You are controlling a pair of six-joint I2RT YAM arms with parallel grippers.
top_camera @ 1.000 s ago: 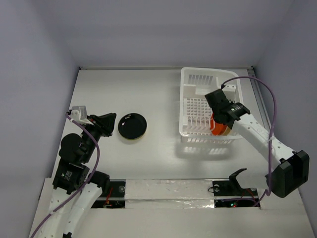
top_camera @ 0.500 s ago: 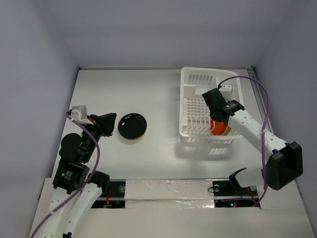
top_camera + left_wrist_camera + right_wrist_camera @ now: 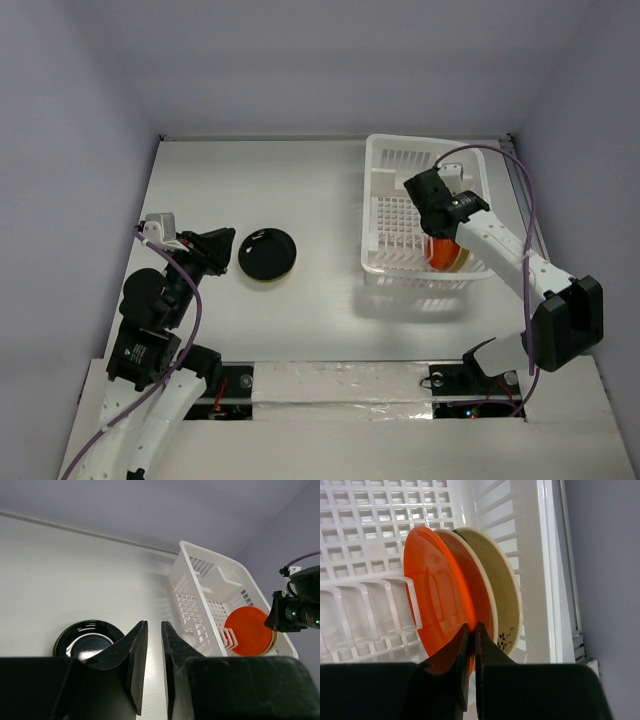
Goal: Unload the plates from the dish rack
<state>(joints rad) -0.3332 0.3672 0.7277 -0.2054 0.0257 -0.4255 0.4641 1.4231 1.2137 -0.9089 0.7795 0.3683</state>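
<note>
Orange plastic, by the look of it: the orange plate stands on edge in the near right corner of the white dish rack, with two beige plates leaning just beside it on the right, so close that we cannot tell whether they touch. The right jaws are all but pressed together, with only a sliver of gap, and as far as we can see they pinch the orange plate's rim. In the wrist view that sliver lines up with the orange plate's rim. From above, the right jaws hang over the rack, slightly to the far side of the three plates. We judge the main risk to be a descent with the jaws this narrow, which would strike the rim instead of straddling it and knock the plate over. The right-hand side has little room between the orange plate and the next, and could catch a beige one too. The light rack could also shift or lift with the plate. The left jaws, narrowly parted and empty, wait beside a black plate lying on the surface.
</note>
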